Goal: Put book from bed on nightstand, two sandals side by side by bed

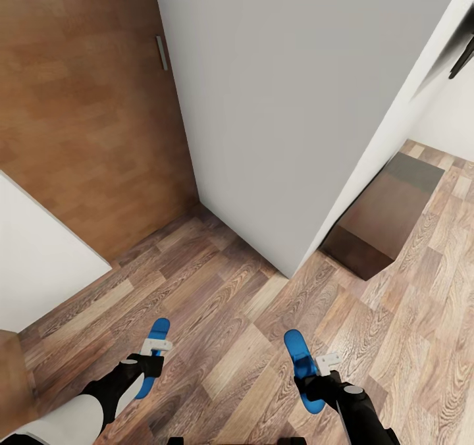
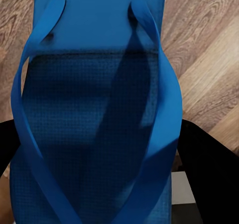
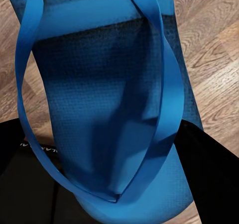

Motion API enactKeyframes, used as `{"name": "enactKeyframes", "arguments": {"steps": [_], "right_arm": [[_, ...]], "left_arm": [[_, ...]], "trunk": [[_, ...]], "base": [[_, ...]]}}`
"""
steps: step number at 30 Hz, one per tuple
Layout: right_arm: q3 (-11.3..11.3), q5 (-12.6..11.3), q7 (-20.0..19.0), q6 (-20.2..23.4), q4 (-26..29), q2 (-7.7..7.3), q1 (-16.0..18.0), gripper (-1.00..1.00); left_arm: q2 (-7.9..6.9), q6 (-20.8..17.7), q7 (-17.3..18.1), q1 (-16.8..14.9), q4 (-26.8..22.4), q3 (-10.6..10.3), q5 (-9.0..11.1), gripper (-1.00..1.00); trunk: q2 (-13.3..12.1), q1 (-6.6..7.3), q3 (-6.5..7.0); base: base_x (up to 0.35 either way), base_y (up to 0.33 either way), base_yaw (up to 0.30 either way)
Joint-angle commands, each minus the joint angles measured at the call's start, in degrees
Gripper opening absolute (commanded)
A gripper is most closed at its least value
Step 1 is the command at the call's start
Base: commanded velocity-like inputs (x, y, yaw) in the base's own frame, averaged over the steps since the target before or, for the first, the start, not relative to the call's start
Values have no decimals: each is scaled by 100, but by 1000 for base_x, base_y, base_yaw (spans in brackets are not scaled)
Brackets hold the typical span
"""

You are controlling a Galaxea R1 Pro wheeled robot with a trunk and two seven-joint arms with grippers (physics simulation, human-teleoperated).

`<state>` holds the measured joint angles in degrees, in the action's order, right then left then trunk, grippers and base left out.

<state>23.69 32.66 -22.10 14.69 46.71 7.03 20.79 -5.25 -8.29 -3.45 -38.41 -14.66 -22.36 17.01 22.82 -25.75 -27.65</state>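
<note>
While each gripper is clamped on a blue sandal, the left gripper [image 1: 153, 356] and right gripper [image 1: 315, 374] hang above wood floor [image 1: 230, 313], left sandal [image 1: 154, 353] and right sandal [image 1: 301, 366] between fingers.

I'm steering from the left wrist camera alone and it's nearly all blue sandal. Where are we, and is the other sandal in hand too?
Observer: Yes, the right gripper is shut on the second sandal.
Operator: And what's ahead of us?
Observer: A grey wall corner straight ahead, with a wooden door on its left.
Operator: Anything on the floor nearby?
Observer: A long low dark cabinet stands against the wall, ahead on the right.
</note>
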Motion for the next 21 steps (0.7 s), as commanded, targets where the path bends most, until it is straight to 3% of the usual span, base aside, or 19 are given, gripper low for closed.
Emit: {"name": "enactKeyframes", "arguments": {"steps": [1, 21], "right_arm": [[33, 48, -58, 17, 14, 9, 4, -100], [39, 48, -58, 9, 14, 9, 4, -100]], "left_arm": [[-5, -35, -35, 0, -18, -49, 57, -100], [15, 49, -44, 0, -13, -53, 36, -100]], "trunk": [[10, -3, -8], [10, -3, 115]], "base": [[0, 0, 0], [0, 0, 0]]}}
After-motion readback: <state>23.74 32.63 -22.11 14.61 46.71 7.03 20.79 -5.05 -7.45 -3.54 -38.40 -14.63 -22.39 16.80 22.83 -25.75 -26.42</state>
